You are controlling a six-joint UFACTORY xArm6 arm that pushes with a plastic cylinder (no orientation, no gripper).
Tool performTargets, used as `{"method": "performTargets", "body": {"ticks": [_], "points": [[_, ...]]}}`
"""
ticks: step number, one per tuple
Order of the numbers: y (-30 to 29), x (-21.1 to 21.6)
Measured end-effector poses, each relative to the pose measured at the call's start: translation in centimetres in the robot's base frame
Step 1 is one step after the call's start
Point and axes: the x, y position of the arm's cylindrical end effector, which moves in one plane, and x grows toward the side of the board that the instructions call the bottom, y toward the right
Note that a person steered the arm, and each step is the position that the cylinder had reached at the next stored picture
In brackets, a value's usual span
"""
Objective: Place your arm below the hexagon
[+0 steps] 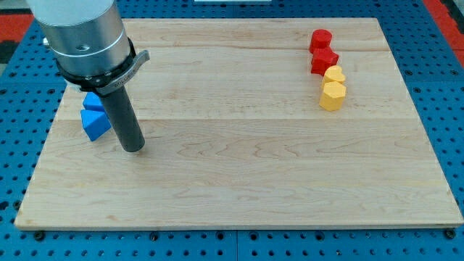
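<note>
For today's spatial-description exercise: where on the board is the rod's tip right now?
My tip rests on the wooden board at the view's left, just right of and slightly below the lower blue block, far from the red and yellow blocks.

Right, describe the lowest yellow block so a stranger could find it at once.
Start at the wooden board's right side, where four blocks run in a short column. The two upper ones are red; the yellow block wanted is the bottom one, below the other yellow and nearest the view's bottom.
</note>
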Motion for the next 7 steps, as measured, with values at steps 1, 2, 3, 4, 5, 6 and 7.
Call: {"method": "performTargets", "body": {"ticks": [1, 2, 3, 4, 5, 6, 7], "points": [[0.5, -0.2], [6.9, 0.6], [12.1, 0.1], [12.2, -0.8], [12.2, -0.9], [12.2, -1.1], [12.2, -1.2]]}}
